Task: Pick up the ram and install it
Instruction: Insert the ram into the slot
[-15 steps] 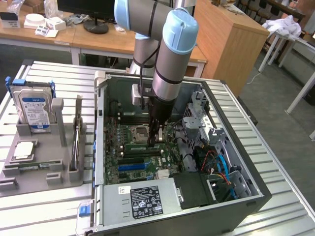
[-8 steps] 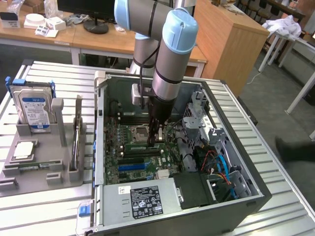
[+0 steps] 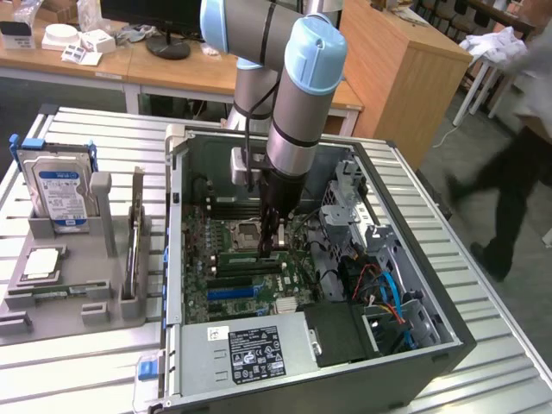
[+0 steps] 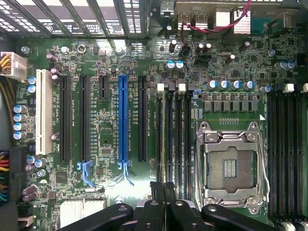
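1. The black 2-fingered gripper (image 3: 274, 245) on the grey-and-blue arm is down inside the open dark metal computer case (image 3: 448, 345), above the green motherboard (image 4: 106, 72). Its jaws are drawn together.
2. The ram, a long, narrow, thin green circuit-board stick (image 3: 246, 256), seems to lie along the 4 black memory slots (image 4: 173, 139), directly under the fingertips (image 4: 157, 192). We cannot tell whether the jaws pinch its upper edge or only bear on it, nor whether it is fully seated.
3. We judge the ram light and stiff, but thin and fragile. It would bend or crack under a skewed push, and its smooth faces offer little friction. The sound place to hold it is the bare upper edge near the middle, clear of the chips and the contact edge.
4. Close by, the empty silver processor socket (image 4: 230, 168) sits just beside the slots, with its exposed contacts at risk from a slip. A blue expansion slot (image 4: 123, 118) lies on the other side. Red and blue cables (image 3: 388, 293) and a grey drive cage (image 3: 349, 203) crowd the case towards the exterior view's right.
5. Well apart, on the exterior view's left, a grey moulded tray (image 3: 90, 285) holds a silver hard drive with a blue label (image 3: 59, 185) and a small square silver processor chip (image 3: 41, 263). A person (image 3: 509, 164) walks past at the right.
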### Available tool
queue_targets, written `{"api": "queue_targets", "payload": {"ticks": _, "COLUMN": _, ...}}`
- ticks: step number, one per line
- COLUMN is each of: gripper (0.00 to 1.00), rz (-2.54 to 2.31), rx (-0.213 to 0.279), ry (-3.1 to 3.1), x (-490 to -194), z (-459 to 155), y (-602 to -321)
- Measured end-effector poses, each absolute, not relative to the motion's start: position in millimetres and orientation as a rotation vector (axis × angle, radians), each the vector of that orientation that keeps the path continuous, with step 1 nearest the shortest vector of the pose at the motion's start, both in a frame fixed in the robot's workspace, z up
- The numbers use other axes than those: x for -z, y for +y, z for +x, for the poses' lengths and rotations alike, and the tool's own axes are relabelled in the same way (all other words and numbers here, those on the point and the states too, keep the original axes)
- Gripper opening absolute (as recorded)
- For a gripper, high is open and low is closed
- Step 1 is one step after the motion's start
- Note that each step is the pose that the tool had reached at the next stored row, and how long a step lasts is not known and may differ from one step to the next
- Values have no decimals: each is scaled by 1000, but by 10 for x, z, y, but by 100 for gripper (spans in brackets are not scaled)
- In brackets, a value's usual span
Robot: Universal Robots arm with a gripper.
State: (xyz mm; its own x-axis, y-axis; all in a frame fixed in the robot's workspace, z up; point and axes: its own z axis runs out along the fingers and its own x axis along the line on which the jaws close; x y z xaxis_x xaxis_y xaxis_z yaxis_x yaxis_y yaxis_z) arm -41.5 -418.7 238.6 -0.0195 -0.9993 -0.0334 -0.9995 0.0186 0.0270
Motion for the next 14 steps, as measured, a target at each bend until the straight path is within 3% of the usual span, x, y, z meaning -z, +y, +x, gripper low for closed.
{"api": "queue_targets", "payload": {"ticks": 14, "gripper": 12, "rz": -2196, "rx": -67, "ry": 2238, "x": -2353, "z": -416, "y": -4187}}
